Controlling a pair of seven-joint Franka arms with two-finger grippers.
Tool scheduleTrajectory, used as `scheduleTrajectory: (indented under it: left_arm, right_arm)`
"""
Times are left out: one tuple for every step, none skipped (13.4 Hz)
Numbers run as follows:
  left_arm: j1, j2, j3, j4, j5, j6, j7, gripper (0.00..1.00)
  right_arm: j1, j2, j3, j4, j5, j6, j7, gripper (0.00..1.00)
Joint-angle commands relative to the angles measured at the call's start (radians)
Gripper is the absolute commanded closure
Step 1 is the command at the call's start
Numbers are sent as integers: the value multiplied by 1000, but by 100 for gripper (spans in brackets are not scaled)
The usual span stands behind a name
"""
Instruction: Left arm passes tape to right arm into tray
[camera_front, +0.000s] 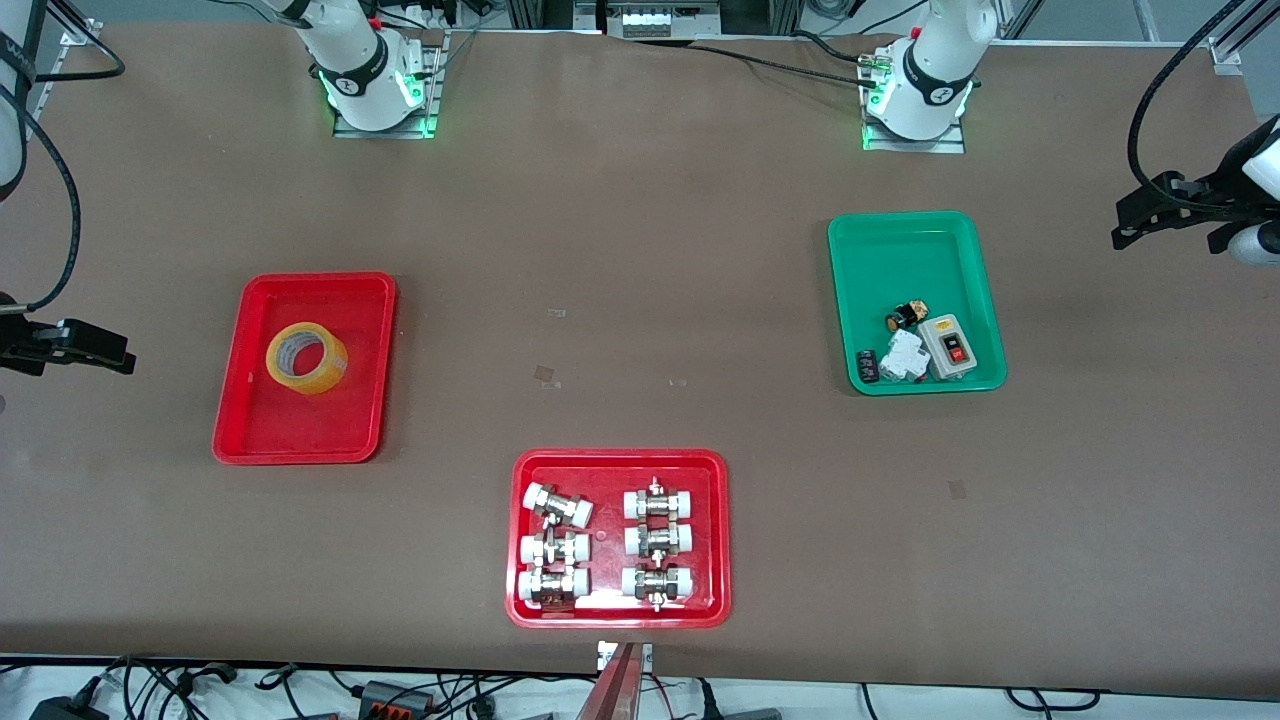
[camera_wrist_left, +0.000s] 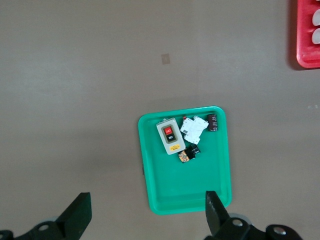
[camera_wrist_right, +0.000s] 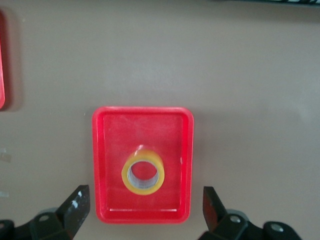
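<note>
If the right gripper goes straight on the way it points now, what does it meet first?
Probably the tape lying in the red tray: the open right gripper points down at it. Depth is unclear, so it might touch the tray's floor beside the roll instead.

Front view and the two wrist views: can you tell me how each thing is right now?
Roll of yellowish translucent packing tape: lying in the red tray, held by nobody.
Red rectangular plastic tray: holds only the tape.
Green plastic tray: holds small electrical parts.
Red tray of white-capped metal pipe fittings: six fittings inside.
Left gripper: open, empty, over the green tray.
Right gripper: open, empty, over the red tray.
</note>
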Motion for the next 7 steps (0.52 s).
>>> scheduleTrajectory:
  left_arm:
    - [-3,10,17,0,-31,23,15,0]
    - [-3,11,17,3,-33,26,15,0]
    - [-3,13,17,2,-33,35,15,0]
    - [4,13,17,2,-33,35,15,0]
    - [13,13,17,2,-31,35,15,0]
    - [15,13,17,2,-31,35,15,0]
    - [15,13,17,2,-31,35,16,0]
  right_arm:
    - [0,-131,3,-178,8,62,18,0]
    - [2,-156,3,-209,8,57,21,0]
    - [2,-183,5,-255,8,65,48,0]
    - [2,-207,5,-293,8,71,77,0]
    - [2,-219,6,-310,8,72,78,0]
    - [2,-224,5,-315,5,72,75,0]
    - [2,-240,5,-333,2,77,71,0]
